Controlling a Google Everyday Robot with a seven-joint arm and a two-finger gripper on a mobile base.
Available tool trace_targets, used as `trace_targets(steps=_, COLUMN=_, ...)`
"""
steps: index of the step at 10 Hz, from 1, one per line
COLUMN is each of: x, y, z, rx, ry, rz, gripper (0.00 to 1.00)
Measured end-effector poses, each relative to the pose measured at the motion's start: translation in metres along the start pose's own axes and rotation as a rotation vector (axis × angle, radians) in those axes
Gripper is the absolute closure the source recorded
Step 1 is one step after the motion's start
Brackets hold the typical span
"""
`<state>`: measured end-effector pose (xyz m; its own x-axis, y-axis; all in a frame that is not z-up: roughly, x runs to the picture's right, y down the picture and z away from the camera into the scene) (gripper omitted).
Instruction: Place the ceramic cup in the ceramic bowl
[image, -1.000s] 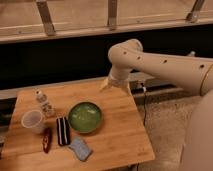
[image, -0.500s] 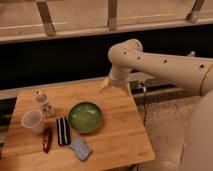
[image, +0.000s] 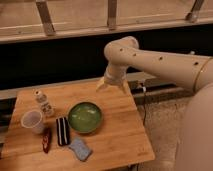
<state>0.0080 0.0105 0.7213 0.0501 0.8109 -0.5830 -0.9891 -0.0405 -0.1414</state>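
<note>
The ceramic cup (image: 32, 121) is off-white and tapered, standing upright near the left edge of the wooden table (image: 120, 132). The ceramic bowl (image: 85, 117) is round and glossy green, empty, in the middle of the table to the right of the cup. My gripper (image: 111, 85) hangs from the cream arm above the table's back right part, behind and to the right of the bowl, far from the cup. It holds nothing.
A small white patterned bottle (image: 44, 103) stands behind the cup. A dark striped case (image: 62, 131), a red object (image: 47, 140) and a blue-grey sponge (image: 80, 149) lie in front of the bowl. A dark wall and a railing run behind the table.
</note>
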Motion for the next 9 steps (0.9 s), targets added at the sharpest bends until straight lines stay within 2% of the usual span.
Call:
trace_targets(steps=1, x=0.000, y=0.018, z=0.001, rx=-0.004, ry=0.009, rz=-0.038, gripper=0.20)
trace_targets(steps=3, x=0.007, y=0.086, z=0.010, rx=-0.015, ry=0.042, rz=-0.167, gripper=0.20)
trace_targets(steps=4, x=0.009, y=0.098, z=0.012, rx=-0.019, ry=0.049, rz=-0.187, gripper=0.20)
trace_targets(steps=6, x=0.008, y=0.091, z=0.012, rx=-0.008, ry=0.050, rz=-0.182, gripper=0.20)
trace_targets(steps=9, x=0.009, y=0.092, z=0.014, rx=-0.017, ry=0.054, rz=-0.183, gripper=0.20)
